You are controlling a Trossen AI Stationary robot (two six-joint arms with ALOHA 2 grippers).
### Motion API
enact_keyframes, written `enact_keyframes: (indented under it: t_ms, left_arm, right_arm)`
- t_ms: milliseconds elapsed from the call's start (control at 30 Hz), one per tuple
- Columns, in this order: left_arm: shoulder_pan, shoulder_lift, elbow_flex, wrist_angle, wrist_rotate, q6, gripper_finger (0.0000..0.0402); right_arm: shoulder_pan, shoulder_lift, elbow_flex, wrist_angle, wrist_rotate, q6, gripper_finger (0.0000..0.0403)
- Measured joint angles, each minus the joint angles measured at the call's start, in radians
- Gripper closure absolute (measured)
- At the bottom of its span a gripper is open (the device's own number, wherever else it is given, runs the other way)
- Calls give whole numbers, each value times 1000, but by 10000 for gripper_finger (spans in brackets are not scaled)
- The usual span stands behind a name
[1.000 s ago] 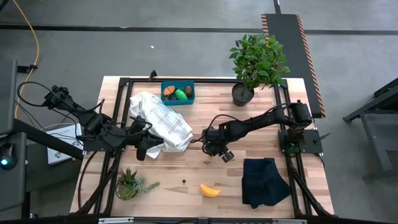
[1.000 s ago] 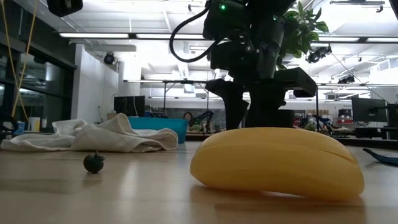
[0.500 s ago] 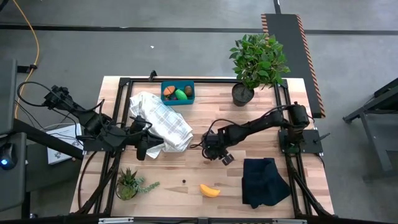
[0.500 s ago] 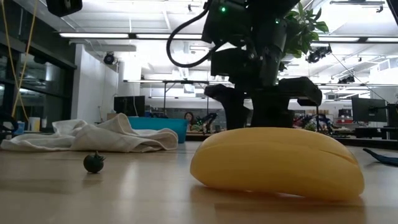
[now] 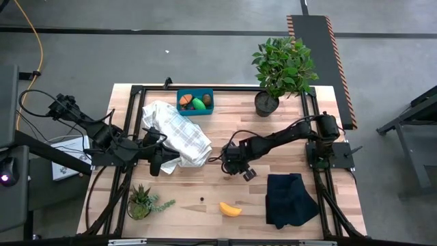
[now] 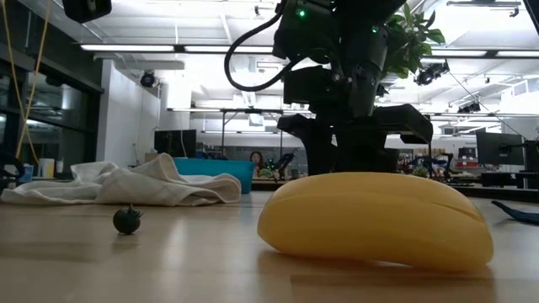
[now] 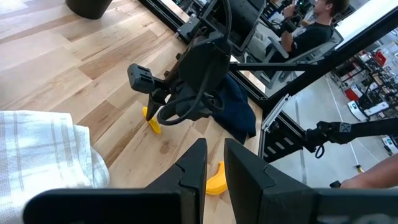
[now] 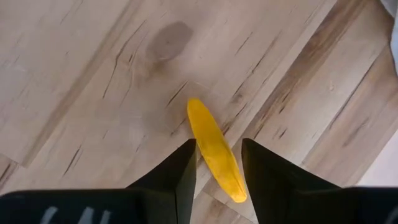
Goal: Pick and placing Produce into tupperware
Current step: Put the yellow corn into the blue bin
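Mid-counter [image 5: 287, 130], right pincer [image 8: 216, 163] straddles a yellow piece [image 8: 214, 149], fingers open; left pincer [image 7: 213, 163], closed, rests by cloth [image 5: 179, 134].

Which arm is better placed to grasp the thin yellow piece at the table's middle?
Right. Its claw hangs directly over the yellow piece, one finger on each side. The left claw waits farther off, beside the cloth.

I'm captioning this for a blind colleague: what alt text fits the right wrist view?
Looking straight down at a pale wooden table, the right gripper has its two dark fingers on either side of a slim yellow toy piece lying flat, with a gap on both sides.
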Motion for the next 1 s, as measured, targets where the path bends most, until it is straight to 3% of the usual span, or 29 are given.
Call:
enact_keyframes:
  t_ms: [800, 1000]
  left_arm:
    - [0, 0, 0, -1, 4, 1, 357]
    - [0, 0, 0, -1, 4, 1, 357]
  right_arm:
    - [0, 23, 1, -11, 14, 4, 285]
    - [0, 23, 1, -11, 6, 19, 309]
